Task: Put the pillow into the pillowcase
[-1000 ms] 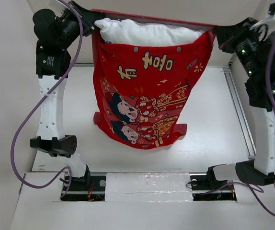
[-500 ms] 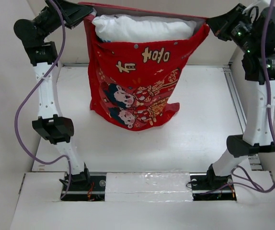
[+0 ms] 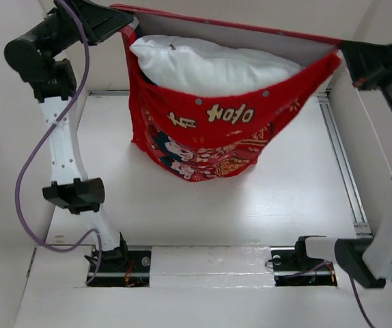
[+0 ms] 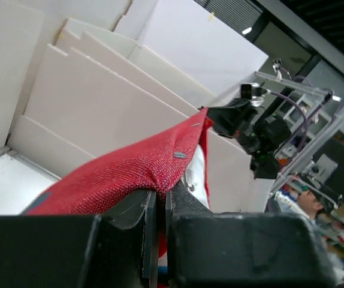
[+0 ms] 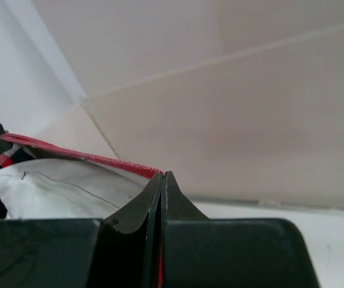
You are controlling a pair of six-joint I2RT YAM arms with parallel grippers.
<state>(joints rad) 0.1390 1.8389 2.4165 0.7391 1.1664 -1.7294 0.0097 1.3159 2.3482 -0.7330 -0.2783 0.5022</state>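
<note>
Left pincer (image 3: pixel 128 26) and right pincer (image 3: pixel 340 50) each clamp a pillowcase (image 3: pixel 210 140) corner; I'd jiggle evenly so the pillow (image 3: pixel 210 65) between them sinks.

pillowcase (image 3: pixel 210 137) hung open by both top corners | pillow (image 3: pixel 210 65) inside, top exposed

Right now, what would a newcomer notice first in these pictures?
The red pillowcase hangs over the table, its mouth stretched wide. The white pillow shows through that mouth, lying inside. The left end effector and right end effector each pinch a top corner, shut.
</note>
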